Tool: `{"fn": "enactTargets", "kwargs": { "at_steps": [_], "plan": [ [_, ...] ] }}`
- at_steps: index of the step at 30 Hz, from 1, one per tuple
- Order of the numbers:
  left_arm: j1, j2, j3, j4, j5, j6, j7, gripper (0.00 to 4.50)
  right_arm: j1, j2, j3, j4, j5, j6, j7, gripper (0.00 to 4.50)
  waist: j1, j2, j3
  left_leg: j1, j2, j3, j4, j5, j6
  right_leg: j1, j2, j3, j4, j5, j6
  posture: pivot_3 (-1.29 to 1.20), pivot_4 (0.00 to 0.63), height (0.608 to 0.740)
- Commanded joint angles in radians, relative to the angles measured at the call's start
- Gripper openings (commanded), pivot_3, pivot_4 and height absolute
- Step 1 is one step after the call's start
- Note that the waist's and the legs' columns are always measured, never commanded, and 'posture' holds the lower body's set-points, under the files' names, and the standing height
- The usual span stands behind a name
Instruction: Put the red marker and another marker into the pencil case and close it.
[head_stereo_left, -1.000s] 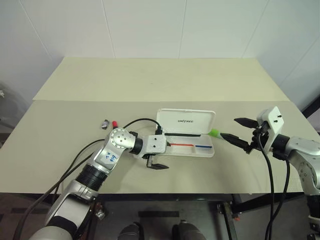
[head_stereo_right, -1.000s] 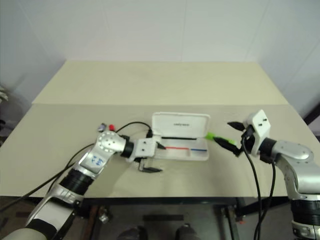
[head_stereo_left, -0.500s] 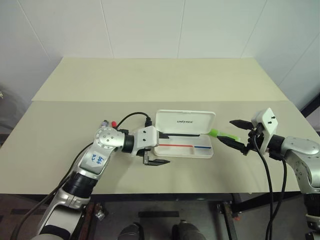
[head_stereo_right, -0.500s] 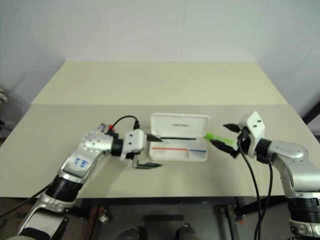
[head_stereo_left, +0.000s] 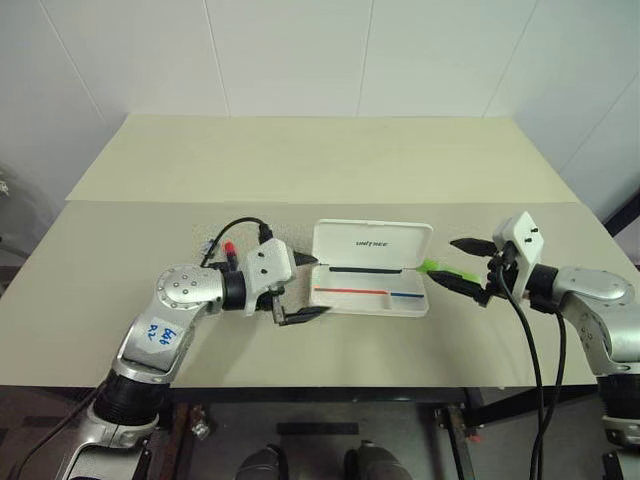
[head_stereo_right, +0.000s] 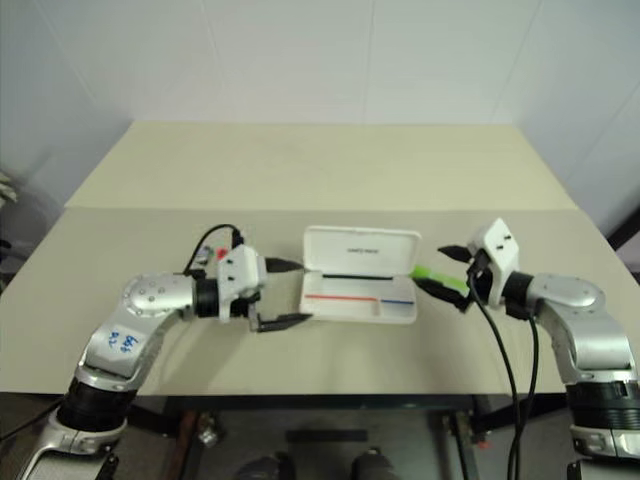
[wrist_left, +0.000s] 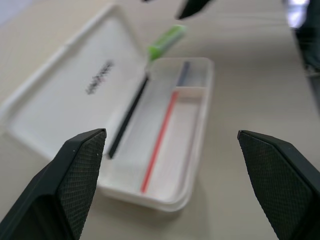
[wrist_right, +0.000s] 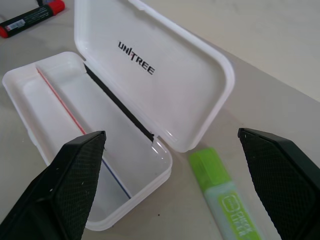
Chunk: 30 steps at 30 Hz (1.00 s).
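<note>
- Both pincers gape wide with nothing in them. Left gripper (head_stereo_left: 305, 288) hovers just off the near-left end of the pencil case (head_stereo_left: 370, 290); right gripper (head_stereo_left: 458, 262) hovers by the case's right end, one finger above the green marker (head_stereo_left: 433, 266).
- Pencil case lies open mid-table, long axis left–right, lid (head_stereo_left: 372, 243) folded back on the far side, lettering up. Tray holds a thin red-and-blue stick (head_stereo_left: 365, 292) along its length; neither marker is in it.
- Green marker rests on the table, touching or just beside the case's far-right corner. Its long axis runs at a slant, one end toward the case, the other toward the right gripper.
- Red marker (wrist_right: 31, 16) lies on the table beyond the left wrist, well left of the case, red end pointing toward the table's far side, axis roughly across the case's length.
- Risks, as judged: closing on the green marker at this shallow angle could roll it away or shove it under the lid edge; a nudge from either finger could slide the light case; the left wrist's cable hangs close to the red marker and might drag it.
</note>
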Motion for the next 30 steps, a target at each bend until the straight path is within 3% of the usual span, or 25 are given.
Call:
{"fn": "enactTargets", "kwargs": {
  "at_steps": [1, 12, 20, 30],
  "plan": [
    [0.014, -0.010, 0.075, -0.071, 0.015, 0.109, 0.145, 4.47, -0.035, -0.006, -0.009, 0.012, 0.001, -0.025, 0.020, 4.50, -0.002, 0.000, 0.000, 0.000, 0.000, 0.000, 0.000, 0.000, 0.000, 0.000, 0.000, 0.000, 0.000, 0.000, 0.000, 0.00, 0.150, 0.740],
    [-0.010, -0.246, 0.190, -0.092, 0.113, 0.572, 0.647, 4.47, -0.103, 0.010, 0.027, 0.090, -0.024, -0.056, 0.060, 4.50, 0.001, 0.000, 0.000, 0.000, 0.000, 0.000, 0.001, 0.000, 0.000, 0.000, 0.000, 0.000, 0.000, 0.001, 0.001, 0.00, 0.150, 0.740],
    [-0.026, -0.406, 0.224, -0.081, 0.165, 0.662, 0.861, 4.47, -0.118, 0.015, 0.034, 0.114, -0.030, -0.069, 0.074, 4.50, 0.002, 0.000, 0.000, 0.000, -0.001, 0.000, 0.000, 0.002, -0.004, 0.000, 0.000, 0.001, -0.001, 0.001, 0.002, 0.00, 0.150, 0.740],
    [-0.037, -0.429, 0.265, -0.025, 0.171, 0.697, 0.936, 4.47, -0.110, 0.014, 0.026, 0.109, -0.033, -0.069, 0.080, 4.50, 0.002, 0.000, 0.000, 0.000, 0.000, 0.001, 0.000, 0.002, -0.006, 0.000, 0.000, 0.001, -0.001, 0.001, 0.002, 0.00, 0.150, 0.740]
  ]
}}
